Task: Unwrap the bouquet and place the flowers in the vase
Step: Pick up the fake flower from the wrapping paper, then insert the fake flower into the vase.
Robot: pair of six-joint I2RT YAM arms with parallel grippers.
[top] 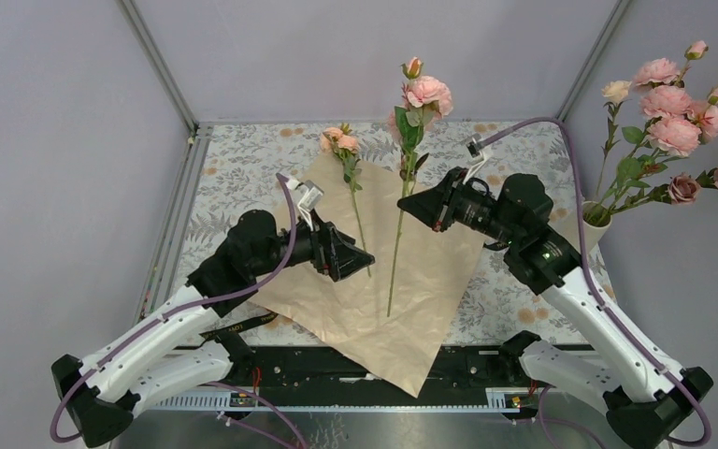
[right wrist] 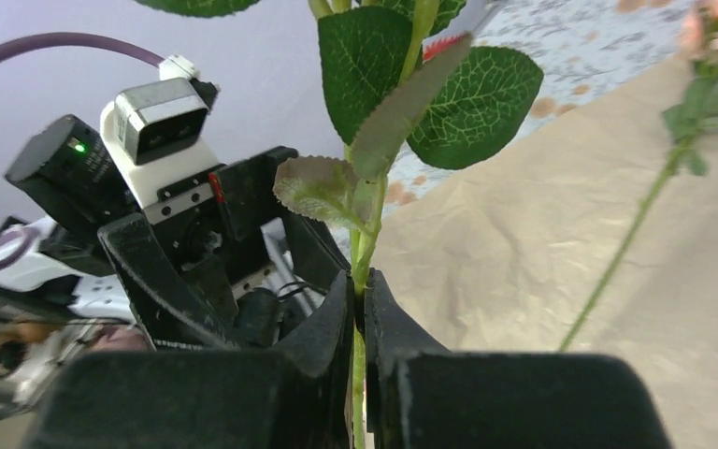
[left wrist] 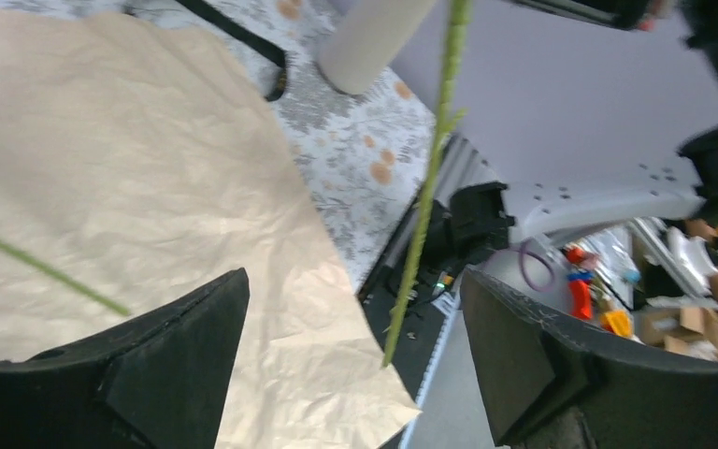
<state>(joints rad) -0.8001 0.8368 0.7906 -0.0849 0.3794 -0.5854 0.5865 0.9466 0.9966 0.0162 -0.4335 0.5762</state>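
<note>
Pinches one rose (top: 399, 234) by its stem in the right gripper (top: 404, 204), upright over the paper (top: 430, 281) at the middle of the tabletop (top: 243, 178); holds the left gripper (top: 365, 262) splayed wide, empty, beside a second rose (top: 357, 201); vase (top: 594, 232) at right edge

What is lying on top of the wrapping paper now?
One peach rose lies on the paper, its bloom past the far edge. A second rose hangs over it, pinched by the right gripper. The open left gripper hides part of the paper beneath.
</note>
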